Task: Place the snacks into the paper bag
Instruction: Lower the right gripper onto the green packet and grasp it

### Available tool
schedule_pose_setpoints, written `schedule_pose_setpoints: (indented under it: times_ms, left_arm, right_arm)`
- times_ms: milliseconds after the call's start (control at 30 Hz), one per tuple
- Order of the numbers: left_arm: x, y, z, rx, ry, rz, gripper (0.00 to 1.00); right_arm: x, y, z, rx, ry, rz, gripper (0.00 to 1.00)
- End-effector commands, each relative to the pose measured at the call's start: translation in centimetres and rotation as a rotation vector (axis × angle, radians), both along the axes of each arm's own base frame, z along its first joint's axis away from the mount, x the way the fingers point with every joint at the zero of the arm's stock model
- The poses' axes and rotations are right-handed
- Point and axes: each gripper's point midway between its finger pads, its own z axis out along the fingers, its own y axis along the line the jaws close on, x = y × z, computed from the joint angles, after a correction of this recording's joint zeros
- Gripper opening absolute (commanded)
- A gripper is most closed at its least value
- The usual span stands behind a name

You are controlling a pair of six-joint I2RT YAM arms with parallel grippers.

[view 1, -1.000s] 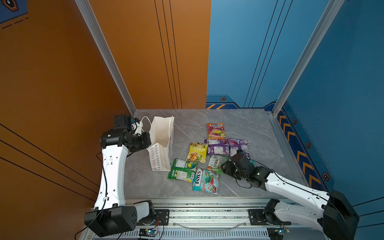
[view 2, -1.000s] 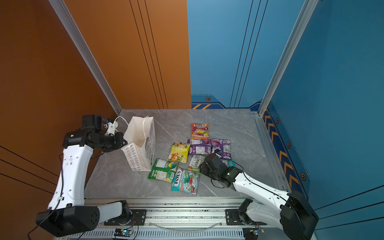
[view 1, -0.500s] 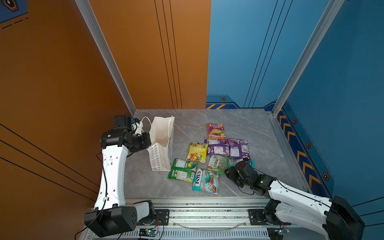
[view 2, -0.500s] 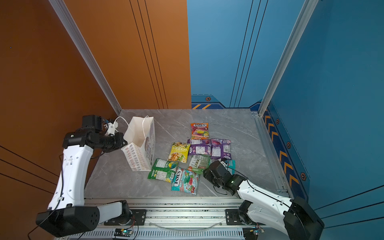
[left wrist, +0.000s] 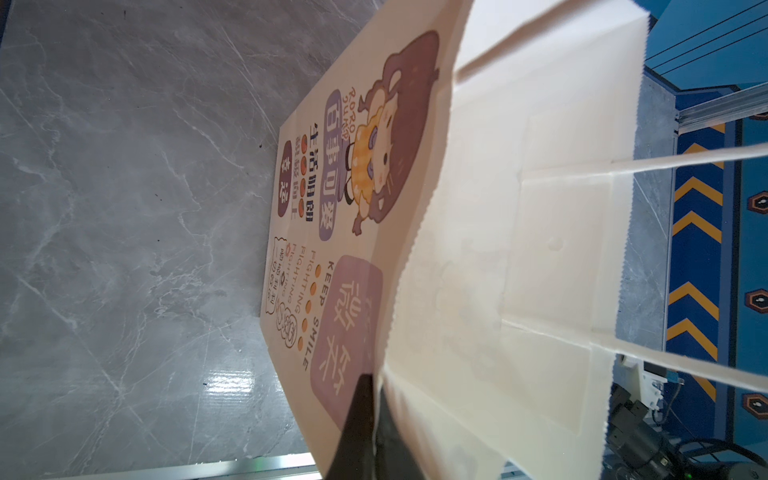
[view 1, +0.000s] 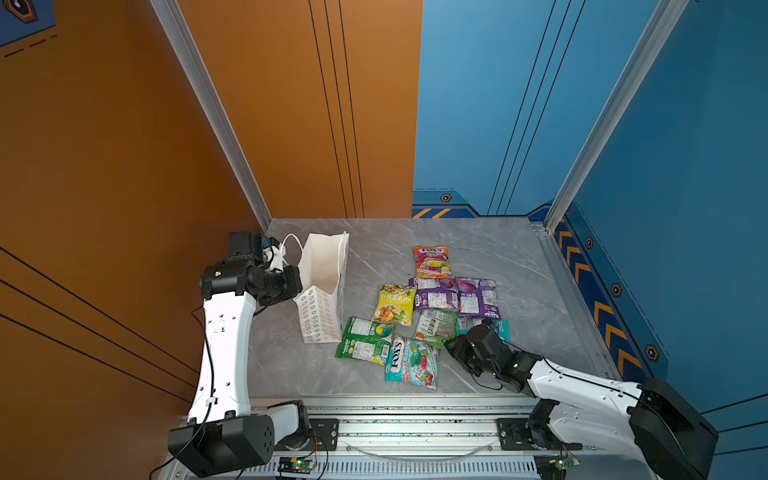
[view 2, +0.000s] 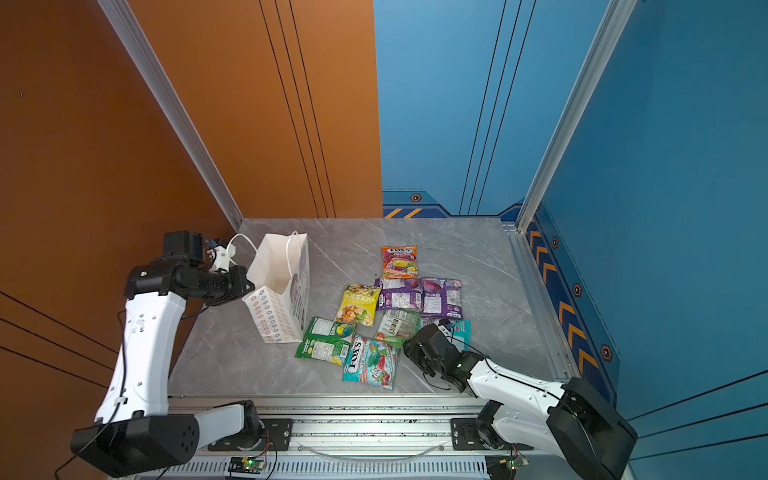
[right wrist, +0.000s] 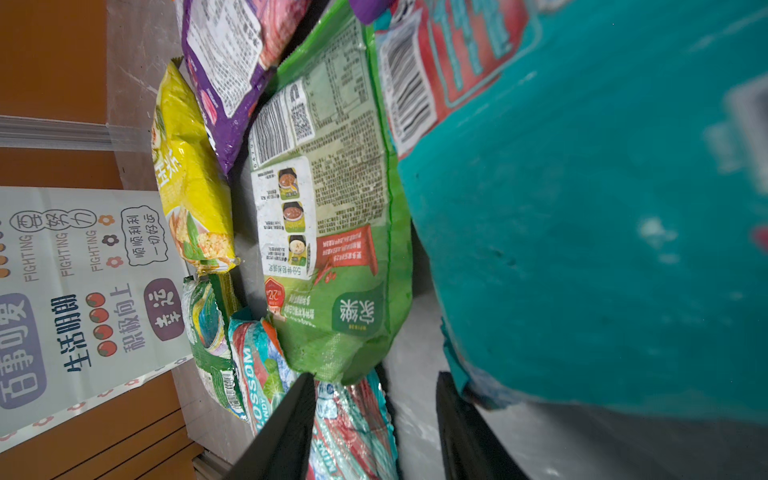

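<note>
The white paper bag (view 1: 322,291) (view 2: 282,291) stands upright and open at the table's left. My left gripper (left wrist: 374,378) is shut on its near rim (view 1: 297,286). Several snacks lie flat to its right: an orange FOX'S packet (view 1: 431,262), two purple ones (view 1: 436,295), a yellow one (view 1: 395,305), a green one (right wrist: 340,232) and a teal-and-red FOX'S packet (view 1: 411,361). My right gripper (right wrist: 374,382) (view 1: 457,347) is low over the table, open, with parts of packets and some bare table showing between its fingers. A teal packet (right wrist: 582,208) lies close beside one finger.
Another green packet (view 1: 365,340) lies between the bag and the FOX'S mint packet. Orange wall panels close the left side and blue ones the right. The aluminium rail (view 1: 415,415) runs along the table's front edge.
My right gripper has drawn back a little towards the front edge, away from the green packet. The left arm and the bag have not moved.
</note>
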Motion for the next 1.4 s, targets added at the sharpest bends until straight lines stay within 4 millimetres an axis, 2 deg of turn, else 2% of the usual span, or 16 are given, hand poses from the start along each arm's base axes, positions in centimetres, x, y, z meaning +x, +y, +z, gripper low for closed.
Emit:
schedule_pose_setpoints:
  times_ms: [0, 400, 500, 567, 667, 767, 967, 1100, 1167, 1367]
  left_arm:
    - [-0.3, -0.1, 0.0, -0.012, -0.006, -0.009, 0.05]
    - [0.0, -0.1, -0.1, -0.014, -0.002, -0.012, 0.05]
    - [-0.1, -0.1, -0.1, -0.012, -0.004, -0.01, 0.05]
    - [-0.2, -0.1, -0.1, -0.011, -0.003, -0.009, 0.05]
    - [-0.1, -0.1, -0.1, -0.011, -0.004, -0.011, 0.05]
    - [-0.1, -0.1, -0.1, -0.011, -0.002, -0.011, 0.05]
    - [-0.1, -0.1, -0.1, -0.011, -0.002, -0.009, 0.05]
    - [-0.2, -0.1, 0.0, -0.011, -0.006, -0.01, 0.05]
    - [-0.2, -0.1, -0.1, -0.009, -0.005, -0.011, 0.05]
    - [-0.2, -0.1, -0.5, -0.011, 0.005, -0.009, 0.05]
  right_arm:
    - [0.3, 0.3, -0.3, 0.026, -0.006, -0.014, 0.5]
    - [2.5, 1.7, -1.5, 0.077, -0.01, -0.062, 0.49]
    - [2.7, 2.0, -2.3, 0.085, 0.008, -0.073, 0.48]
    - [2.7, 2.2, -2.6, 0.092, 0.016, -0.077, 0.45]
    - [2.7, 2.0, -2.6, 0.089, 0.012, -0.086, 0.35]
    - [2.9, 1.7, -1.5, 0.045, -0.02, -0.079, 0.24]
    - [3.4, 0.0, 2.5, -0.113, -0.13, -0.052, 0.13]
    - [3.7, -0.5, 4.6, -0.134, -0.188, -0.049, 0.03]
    - [3.9, -0.6, 5.9, -0.16, -0.217, -0.029, 0.0]
    - [4.3, -0.5, 9.9, -0.22, -0.301, 0.017, 0.0]
